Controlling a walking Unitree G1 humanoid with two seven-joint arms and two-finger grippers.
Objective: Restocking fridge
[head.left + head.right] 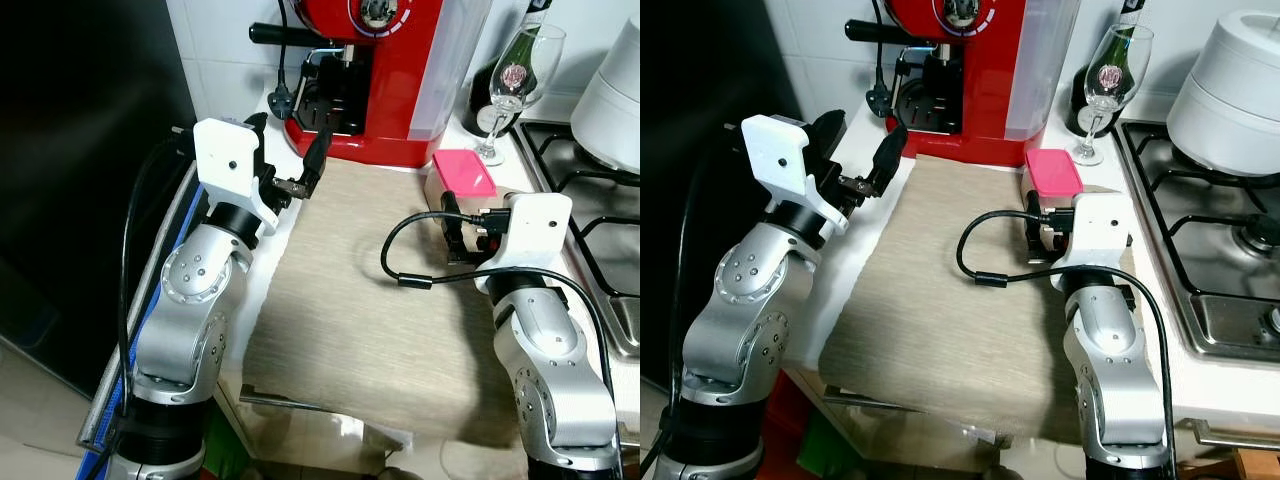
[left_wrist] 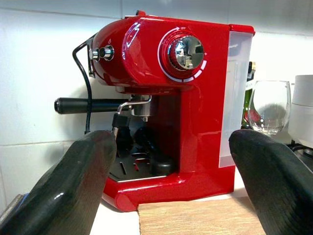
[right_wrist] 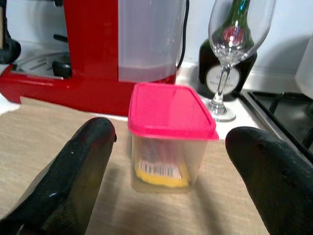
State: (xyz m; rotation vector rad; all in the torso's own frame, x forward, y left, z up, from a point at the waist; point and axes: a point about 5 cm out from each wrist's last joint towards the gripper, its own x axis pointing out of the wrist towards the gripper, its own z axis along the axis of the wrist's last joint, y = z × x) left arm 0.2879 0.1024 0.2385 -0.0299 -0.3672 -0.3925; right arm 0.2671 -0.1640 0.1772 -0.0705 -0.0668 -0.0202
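Observation:
A clear plastic container with a pink lid (image 3: pixel 168 137) stands upright on the beige mat (image 1: pixel 360 320), near the mat's far right corner. A yellow item and a barcode label show through its wall. My right gripper (image 1: pixel 466 232) is held low over the mat just short of the container (image 1: pixel 463 172), open, its fingers (image 3: pixel 78 166) apart on either side of it and not touching. My left gripper (image 1: pixel 288 145) is raised at the mat's far left corner, open and holding nothing, facing the red espresso machine (image 2: pixel 171 107).
The espresso machine (image 1: pixel 385 80) stands at the back of the counter. Right of it are a dark bottle (image 1: pixel 485 95) and a wine glass (image 1: pixel 520 75). A gas hob (image 1: pixel 590 210) with a white pot (image 1: pixel 1230 90) lies at the right. A black appliance front (image 1: pixel 90 150) rises at the left.

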